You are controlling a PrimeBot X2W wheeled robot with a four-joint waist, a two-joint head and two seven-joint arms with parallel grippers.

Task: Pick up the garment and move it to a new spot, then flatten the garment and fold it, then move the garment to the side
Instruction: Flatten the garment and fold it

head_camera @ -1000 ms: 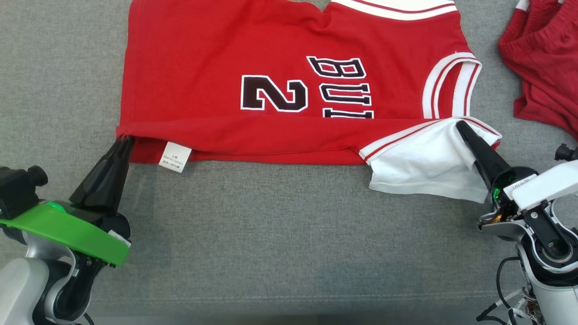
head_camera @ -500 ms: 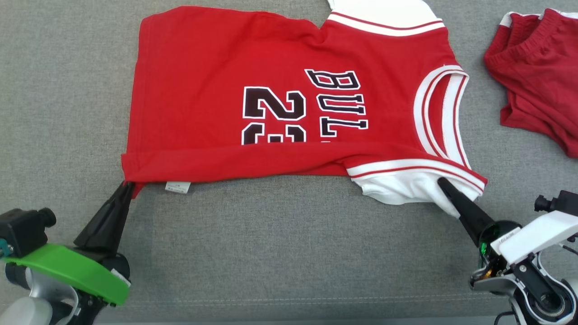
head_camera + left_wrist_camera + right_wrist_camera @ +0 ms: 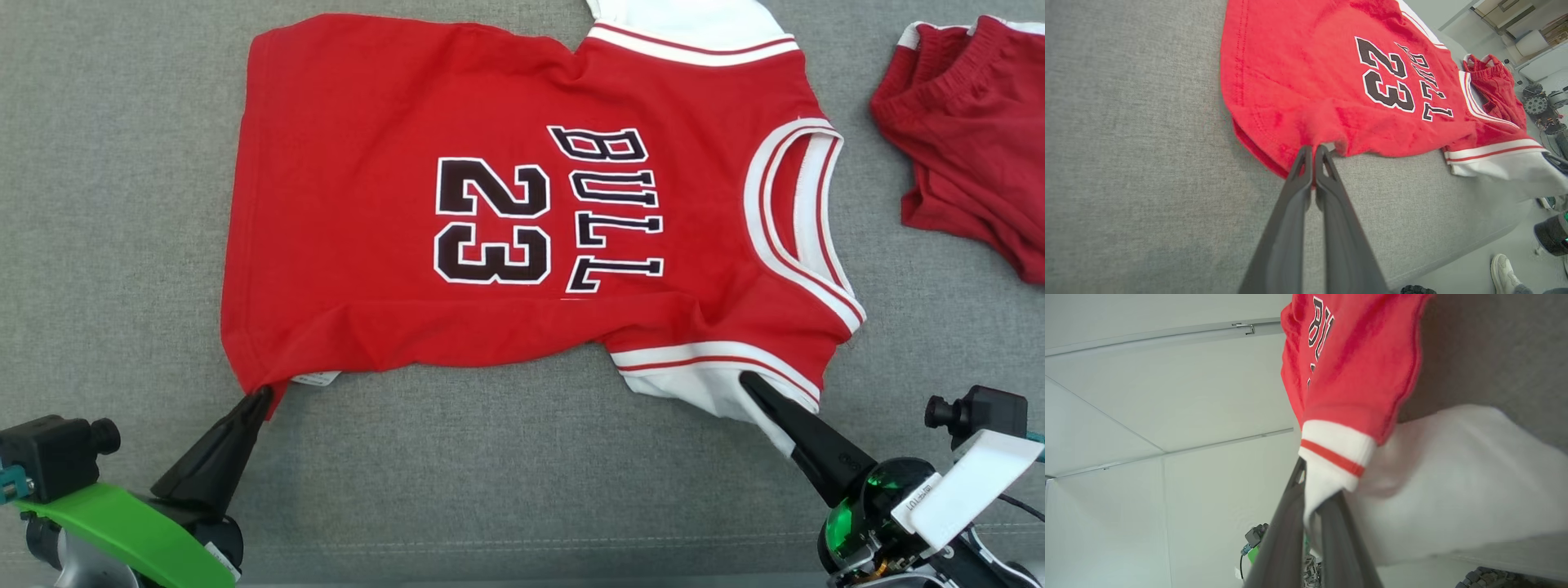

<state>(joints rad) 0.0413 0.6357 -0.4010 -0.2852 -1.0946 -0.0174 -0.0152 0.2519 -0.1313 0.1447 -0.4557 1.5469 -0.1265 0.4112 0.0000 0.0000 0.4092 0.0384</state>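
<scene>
1. Grey woven fabric surface (image 3: 522, 457) underneath everything, wide and plain.
2. Red sleeveless jersey with white striped trim (image 3: 367, 245) spread across the middle of it, print side up. Black "23" and "BULL" on show, hem toward the left, neckline toward the right, a few ripples along the near edge.
3. Crumpled dark red shorts (image 3: 963, 147) off at the far right, apart from the jersey.
4. Left gripper (image 3: 260, 398) down at the near left corner: long dark fingers pinched tight on the red hem corner, cloth caught between the tips in the left wrist view.
5. Right gripper (image 3: 747, 382) at the near right: fingers squeezed narrow on the white fabric below the striped armhole band, white cloth clamped between them in the right wrist view.
6. White shoe (image 3: 1500, 269) of a person on the floor past the surface's edge, low in the left wrist view.
7. Small white care label (image 3: 318, 379) peeking from under the near hem, just beside the left fingertips.
</scene>
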